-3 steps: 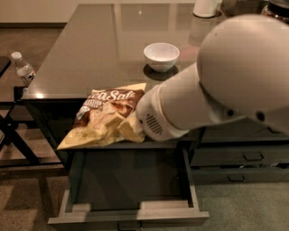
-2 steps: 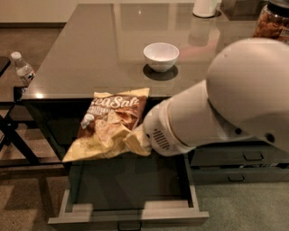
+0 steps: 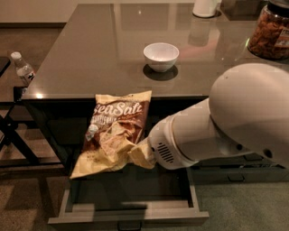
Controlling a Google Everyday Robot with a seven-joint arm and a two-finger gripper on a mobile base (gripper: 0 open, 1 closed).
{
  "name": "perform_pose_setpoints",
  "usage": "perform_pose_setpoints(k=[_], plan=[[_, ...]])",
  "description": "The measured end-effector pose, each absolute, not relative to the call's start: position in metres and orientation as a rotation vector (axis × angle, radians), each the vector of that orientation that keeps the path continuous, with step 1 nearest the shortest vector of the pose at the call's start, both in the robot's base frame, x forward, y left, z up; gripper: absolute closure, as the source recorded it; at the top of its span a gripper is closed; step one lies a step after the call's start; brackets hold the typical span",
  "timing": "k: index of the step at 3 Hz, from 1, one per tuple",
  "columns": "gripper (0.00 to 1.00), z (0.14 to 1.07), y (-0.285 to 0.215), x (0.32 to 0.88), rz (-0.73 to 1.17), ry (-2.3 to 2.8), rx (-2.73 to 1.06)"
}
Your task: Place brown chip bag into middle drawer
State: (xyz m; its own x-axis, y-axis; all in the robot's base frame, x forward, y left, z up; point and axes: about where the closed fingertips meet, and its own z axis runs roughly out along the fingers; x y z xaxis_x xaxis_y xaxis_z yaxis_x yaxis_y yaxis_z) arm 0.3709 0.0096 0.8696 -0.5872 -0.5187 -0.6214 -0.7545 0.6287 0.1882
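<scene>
The brown chip bag (image 3: 115, 133), with "Sea Salt" lettering on its dark top and a pale yellow lower part, hangs in the air in front of the counter edge, above the open middle drawer (image 3: 135, 191). My gripper (image 3: 146, 155) sits at the end of the big white arm, at the bag's crumpled lower right corner, and is shut on it. The bag's crumpled corner covers the gripper's finger tips. The drawer is pulled out, and the part of its grey interior that shows holds nothing.
A white bowl (image 3: 160, 56) stands on the dark counter (image 3: 90, 54). A clear jar of brown snacks (image 3: 270, 31) is at the back right, a white container (image 3: 205, 6) at the back. A water bottle (image 3: 23, 70) stands left. More drawers (image 3: 235, 173) lie under the arm.
The bag has come lower and now hangs more upright over the drawer. The arm has moved lower, uncovering the jar.
</scene>
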Motion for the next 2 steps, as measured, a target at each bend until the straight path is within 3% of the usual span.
perform_pose_setpoints(k=[2], plan=[[1.00, 0.835, 0.004, 0.371, 0.645, 2.396, -0.974]])
